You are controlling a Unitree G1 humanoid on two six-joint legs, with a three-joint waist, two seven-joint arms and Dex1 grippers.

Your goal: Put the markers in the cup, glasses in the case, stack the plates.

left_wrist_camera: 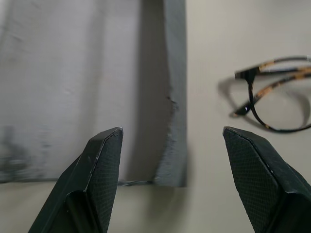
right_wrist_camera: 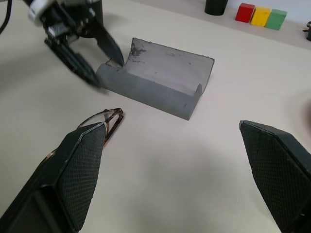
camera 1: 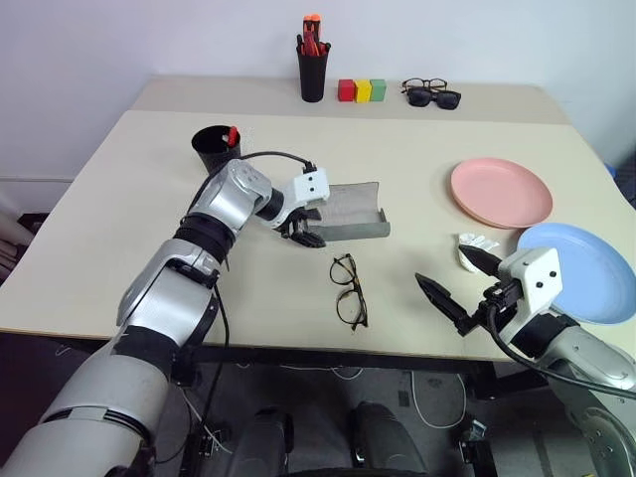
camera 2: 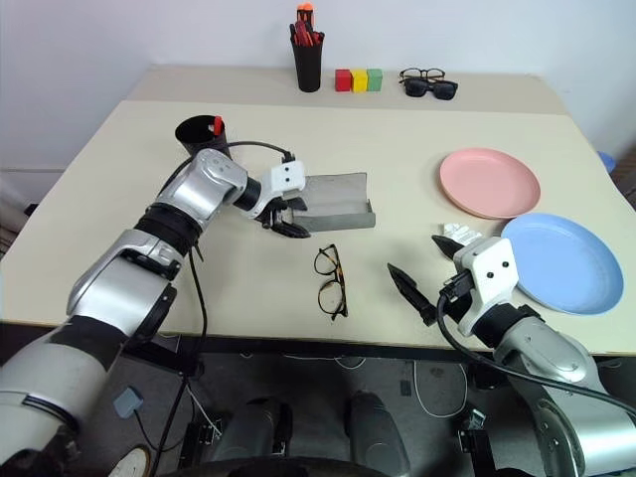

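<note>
The glasses [camera 1: 349, 290] lie folded on the table near its front edge, thin dark frame with clear lenses. Just behind them the grey case [camera 1: 350, 211] lies open. My left gripper [camera 1: 306, 231] is open at the case's left end, its fingers standing either side of the front wall's corner [left_wrist_camera: 176, 145] without closing on it. To the right of the glasses, my right gripper [camera 1: 439, 263] is open and empty at the table's front edge. The black cup [camera 1: 215, 149] stands at the back left with a red-capped marker [camera 1: 233, 135] in it. The pink plate [camera 1: 501, 192] and blue plate [camera 1: 581, 270] lie side by side on the right.
On the far table stand a black pen holder [camera 1: 312, 70] with orange pens, three coloured blocks [camera 1: 361, 90] and two more pairs of glasses [camera 1: 431, 93]. A small white object [camera 1: 475, 241] lies between my right gripper and the blue plate.
</note>
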